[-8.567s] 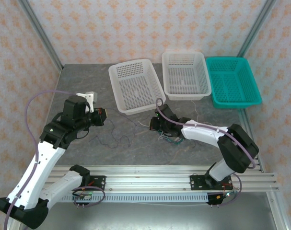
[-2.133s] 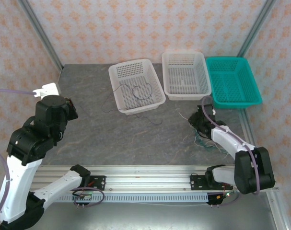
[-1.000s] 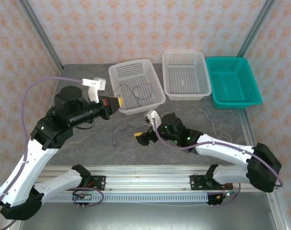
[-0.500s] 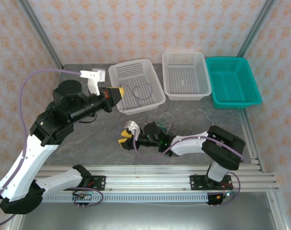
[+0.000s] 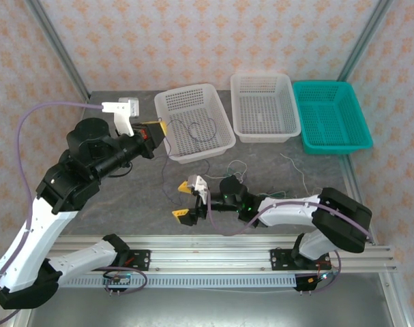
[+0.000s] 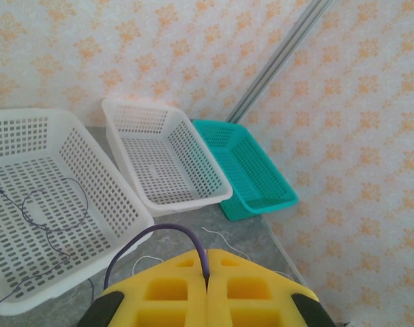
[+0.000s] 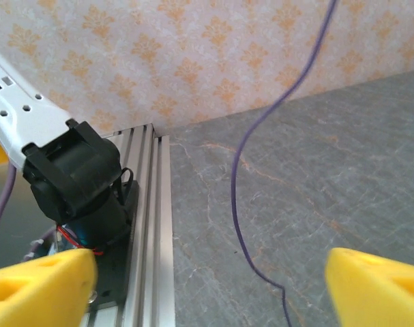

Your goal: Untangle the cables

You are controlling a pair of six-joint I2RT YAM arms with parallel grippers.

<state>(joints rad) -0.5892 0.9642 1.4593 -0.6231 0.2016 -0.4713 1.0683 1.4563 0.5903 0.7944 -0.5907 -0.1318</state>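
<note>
Left hand (image 5: 157, 129) is clenched on the purple cable (image 6: 159, 229) beside the white basket (image 5: 200, 152), where a loop of it lies. Lower down, the cable runs top to bottom between the fingers of the nearer right hand (image 5: 183, 200), which was nearly closed half a second ago and is now spread wide over the table (image 5: 125, 197).

Top: above and behind my bases, looking down on whole table (image 5: 138, 204). My left wrist: raised, faces baskets (image 6: 196, 160), shared with top. Right wrist: low, faces rail (image 7: 149, 225).
</note>
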